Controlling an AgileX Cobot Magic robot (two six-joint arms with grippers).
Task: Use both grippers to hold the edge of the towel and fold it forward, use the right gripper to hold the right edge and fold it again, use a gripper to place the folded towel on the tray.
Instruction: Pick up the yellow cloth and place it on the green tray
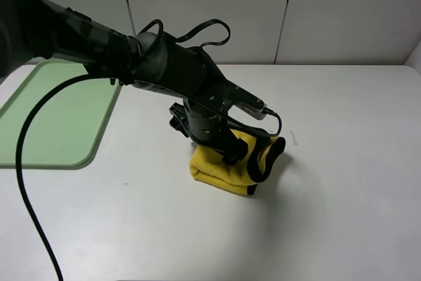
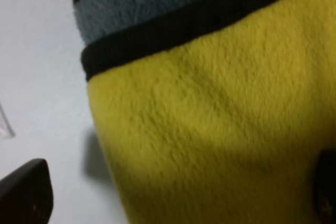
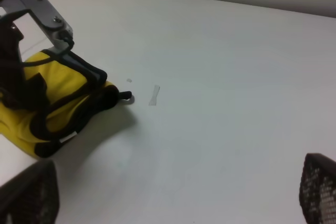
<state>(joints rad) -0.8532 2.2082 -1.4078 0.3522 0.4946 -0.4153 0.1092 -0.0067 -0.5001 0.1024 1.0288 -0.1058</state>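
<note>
Yellow towel [image 1: 220, 166], folded into a bundle w/ black trim, lies mid-counter [image 1: 342, 215], right of and nearer than the tray [image 1: 56, 120]. Left gripper [image 1: 231, 153] sits down on the bundle's far side, jaws spread wide w/ cloth between them; can't tell if pads touch. Right gripper [image 3: 173, 192] hangs over bare counter right of the towel, jaws wide apart, nothing between. Pale green tray at far left.

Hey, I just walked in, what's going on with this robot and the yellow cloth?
The left gripper is down at the folded yellow towel in the middle of the white table, its jaws wide apart around the bundle. The right gripper is open and empty, hanging over bare table beside the towel. The green tray sits off to the left with no towel on it yet.
</note>
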